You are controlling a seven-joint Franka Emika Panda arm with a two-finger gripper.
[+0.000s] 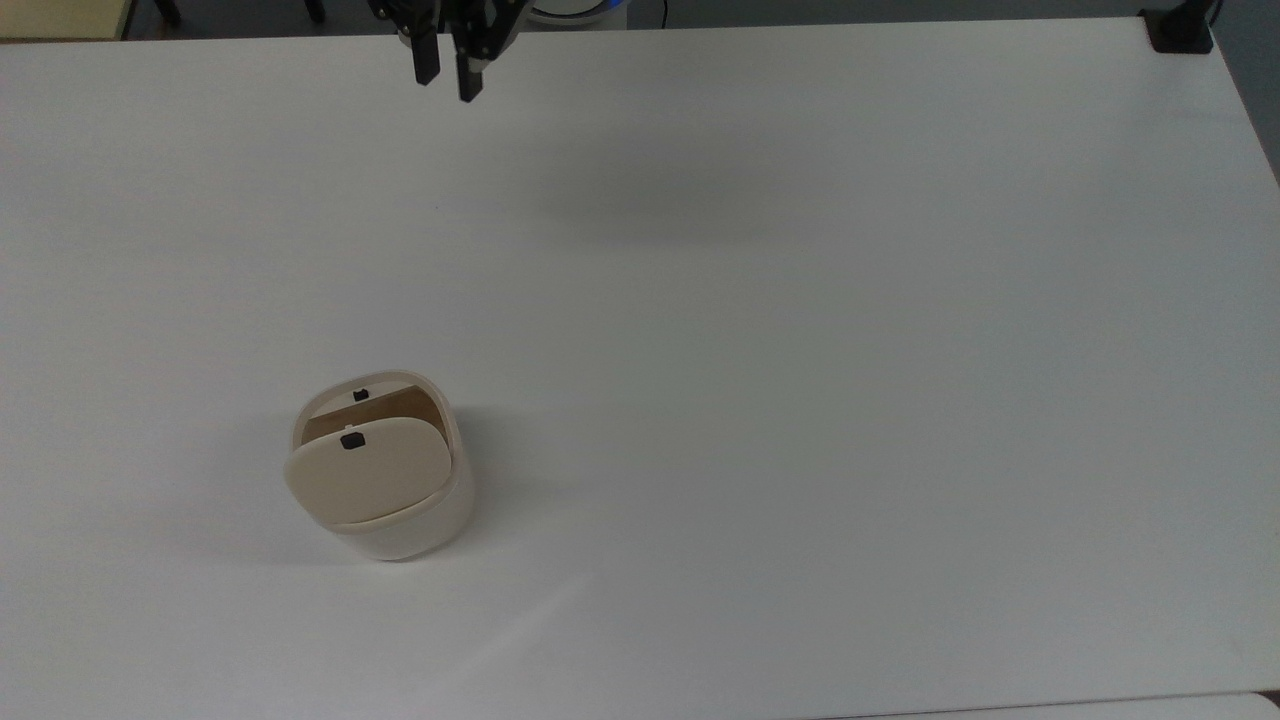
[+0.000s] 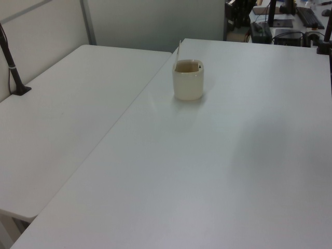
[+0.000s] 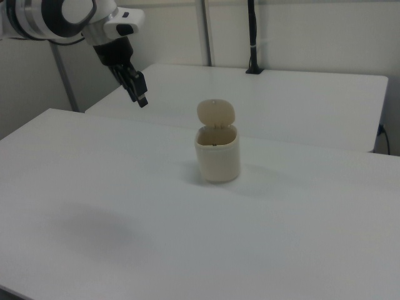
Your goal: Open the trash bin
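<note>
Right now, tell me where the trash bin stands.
The trash bin stands on the white table, lid raised, in the top view's lower left, far from the tool at the table's far edge.

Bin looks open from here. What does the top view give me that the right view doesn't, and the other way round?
Top view: a look down into the bin, with its brown inside and a small black catch on its rim, plus a black clamp at the table corner. Right view: the lid standing upright above the rim, the arm's white wrist, and a second table behind with a black pole. Both: the bin is open and the hand hangs well away from it, touching nothing.
</note>
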